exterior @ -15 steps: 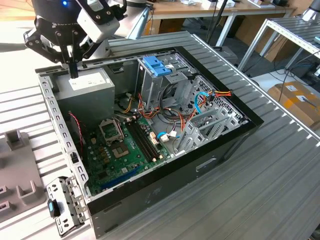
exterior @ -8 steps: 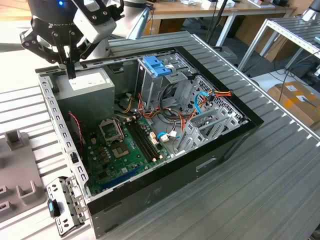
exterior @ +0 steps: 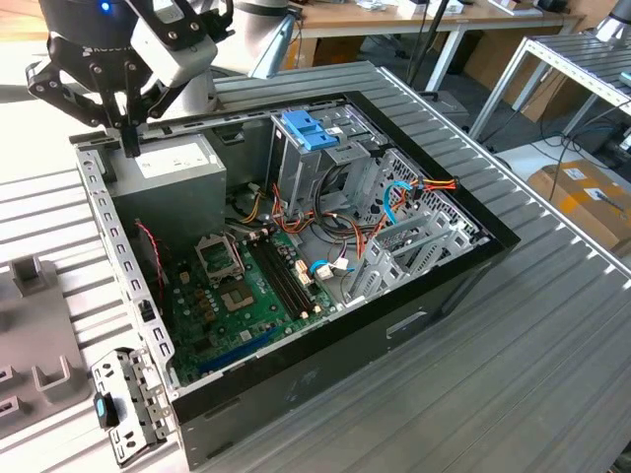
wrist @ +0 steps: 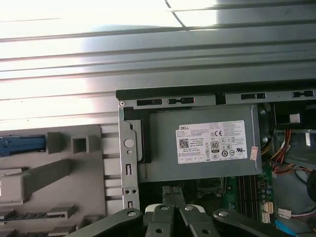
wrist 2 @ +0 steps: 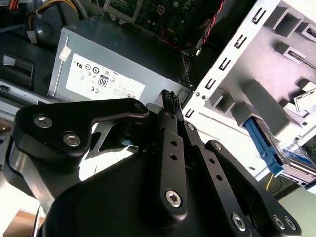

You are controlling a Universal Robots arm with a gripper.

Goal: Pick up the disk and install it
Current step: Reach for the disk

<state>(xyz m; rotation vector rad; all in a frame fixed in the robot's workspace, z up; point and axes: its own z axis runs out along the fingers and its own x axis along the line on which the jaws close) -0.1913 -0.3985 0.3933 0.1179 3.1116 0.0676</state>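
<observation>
- Since there's just the one arm, it all comes down to where the disk sits relative to the gripper. Right now they're on opposite sides of the perforated case wall.
- The gripper hangs in the upper left of the exterior view, tip close over the grey power supply. I can't tell if it's actually touching.
- Its fingers are pressed together with nothing between them, and it looks the same in both wrist views.
- The disk is outside the computer, parked in the grey holder that sits on the table right beside the case.
- In the first wrist view you mostly get one blue rail of it. In the second wrist view the disk shows a blue rail plus a bit of shiny body tucked between the holder's blocks.
- Long axis, as far as I can read it: the rail runs away from the case wall, roughly square to it and about in line with the power supply's long side.
- So from the gripper, the disk lies outward past the wall, not down inside the case.
- Don't confuse it with the blue bracket on the drive cage, upper middle of the exterior view. That's bare plastic and well apart from the gripper.
</observation>
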